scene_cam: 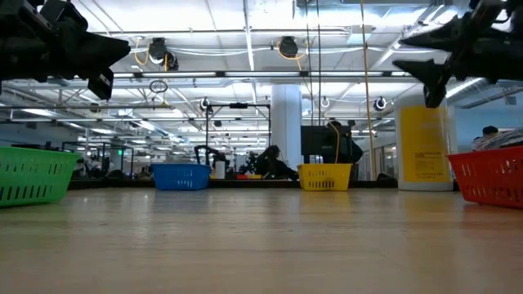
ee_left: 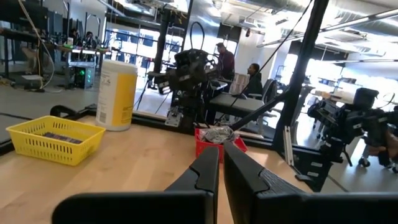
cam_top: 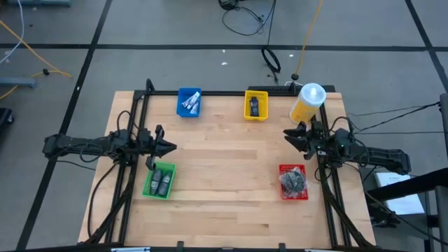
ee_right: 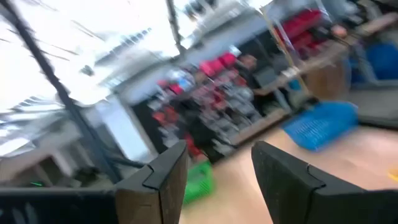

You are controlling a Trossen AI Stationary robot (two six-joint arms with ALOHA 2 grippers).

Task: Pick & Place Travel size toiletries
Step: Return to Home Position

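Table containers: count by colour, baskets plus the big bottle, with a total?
Green basket: 1
Blue basket: 1
Yellow basket: 1
Red basket: 1
Yellow bottle with a white cap: 1
Total: 5

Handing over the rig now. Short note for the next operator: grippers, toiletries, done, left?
Left gripper shut, empty, beside the green basket. Right gripper open, empty, near the yellow bottle.
White tubes in the blue basket, a dark item in the yellow basket, dark bottles in the green, dark grey pieces in the red basket. None loose on the table.
Sorting looks done; left: park both arms.
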